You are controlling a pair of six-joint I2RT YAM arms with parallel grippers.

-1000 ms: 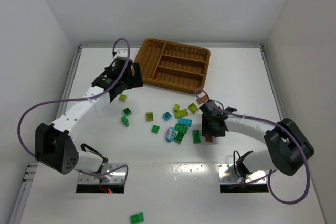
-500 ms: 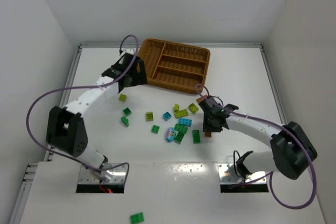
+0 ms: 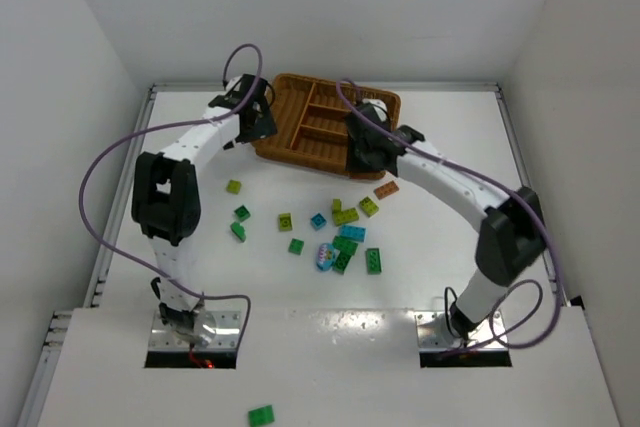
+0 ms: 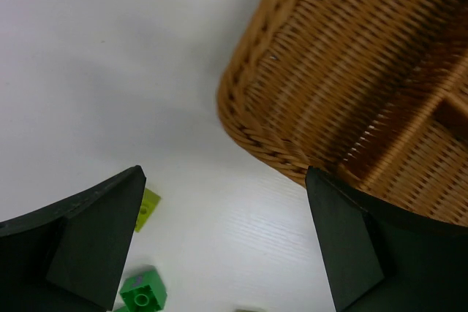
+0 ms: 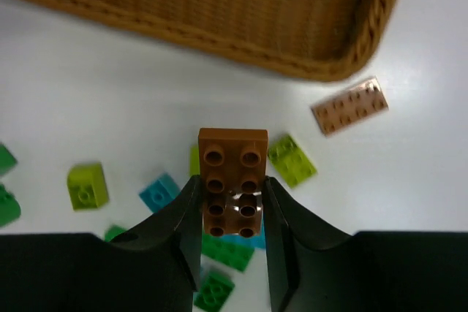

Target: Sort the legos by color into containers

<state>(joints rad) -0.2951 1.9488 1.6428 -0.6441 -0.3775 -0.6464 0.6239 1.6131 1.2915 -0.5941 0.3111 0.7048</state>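
Observation:
The brown wicker tray (image 3: 385,107) stands at the back of the table, with one narrow side section and three long sections. My right gripper (image 3: 362,150) is shut on an orange-brown lego (image 5: 232,180) and holds it above the tray's near edge (image 5: 219,40). My left gripper (image 3: 256,123) is open and empty beside the tray's left end (image 4: 248,115). Loose lime, dark green and teal legos (image 3: 346,237) lie scattered mid-table. A flat orange-brown plate (image 3: 386,189) lies near the tray, also in the right wrist view (image 5: 349,105).
A lime lego (image 3: 233,186) and two dark green legos (image 3: 240,222) lie left of the pile. One green lego (image 3: 261,414) lies off the table at the front. White walls close in on both sides.
My right gripper lifted the orange-brown lego from the pile's right side and carried it back to the tray. My left gripper moved back and down to the tray's left end.

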